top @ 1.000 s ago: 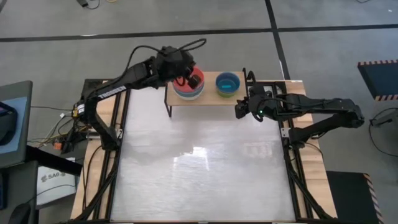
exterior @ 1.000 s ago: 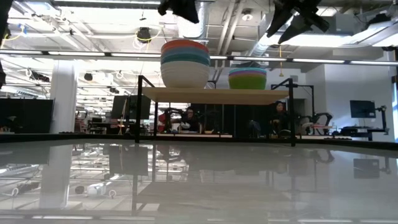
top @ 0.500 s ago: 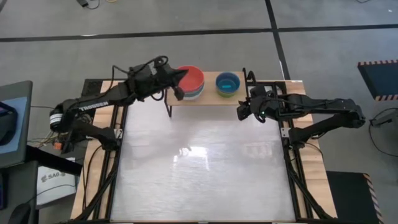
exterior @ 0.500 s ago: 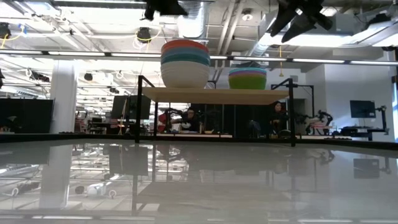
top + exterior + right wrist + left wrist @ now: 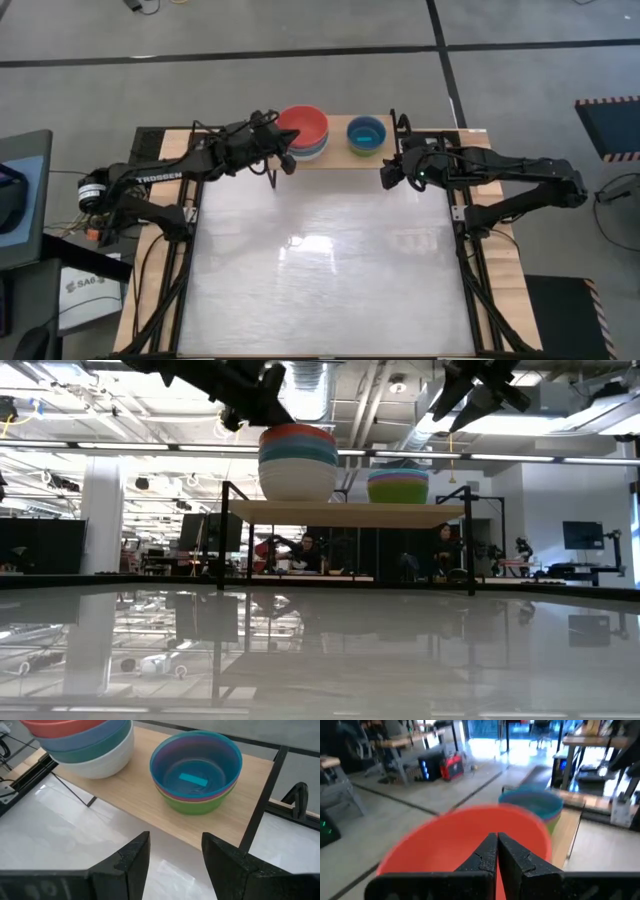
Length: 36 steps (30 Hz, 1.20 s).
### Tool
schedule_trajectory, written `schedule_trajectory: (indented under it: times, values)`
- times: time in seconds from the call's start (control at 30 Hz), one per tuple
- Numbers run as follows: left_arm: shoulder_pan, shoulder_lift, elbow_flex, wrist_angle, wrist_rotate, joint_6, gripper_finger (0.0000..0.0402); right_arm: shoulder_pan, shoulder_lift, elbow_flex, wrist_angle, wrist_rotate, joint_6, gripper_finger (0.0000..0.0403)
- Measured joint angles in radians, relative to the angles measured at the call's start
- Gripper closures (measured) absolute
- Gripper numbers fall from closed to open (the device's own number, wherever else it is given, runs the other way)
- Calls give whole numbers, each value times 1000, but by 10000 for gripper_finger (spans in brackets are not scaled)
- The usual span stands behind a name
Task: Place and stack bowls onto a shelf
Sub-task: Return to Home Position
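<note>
High view puts the left gripper [image 5: 287, 162] just beside the near left corner of the low wooden-topped shelf on thin black legs [image 5: 338, 124]. The shelf's long axis runs left to right along the far side of the white tabletop [image 5: 320, 270]. The stack of large round plastic bowls [image 5: 303, 131], red-orange on top and white at the bottom, sits on the left end of the shelf. From the left gripper it lies farther away and slightly to the right. In the left wrist view I see that gripper's fingers pressed together with nothing between them, and the red-orange rim fills the picture just beyond them. From the low view I judge the gripper sits about level with the top rim or higher, left of the stack.

To go home I would take the left arm nearward and left, directly away from the stack, so nothing gets brushed. The right gripper [image 5: 384, 178] waits with fingers spread and empty, off the shelf's near right end. It is the arm nearer the stack of smaller bowls [image 5: 367, 136], cyan on top.
</note>
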<state>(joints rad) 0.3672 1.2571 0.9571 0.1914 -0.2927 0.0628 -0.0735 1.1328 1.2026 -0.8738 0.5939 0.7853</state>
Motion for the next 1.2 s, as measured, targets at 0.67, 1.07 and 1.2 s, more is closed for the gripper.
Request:
schedule_trajectory:
  times: [0.67, 1.07, 1.2]
  values:
    - [-30, -143, 17, 7, -17, 76, 402, 1, 0, -1, 45, -60, -52, 196]
    - [-119, -445, -189, -60, 213, -138, 402, 2, -8, -120, 810, -591, -417, 227]
    - [-248, -520, -252, -42, 126, -136, 402, 6, 17, -209, 1042, -711, -417, 285]
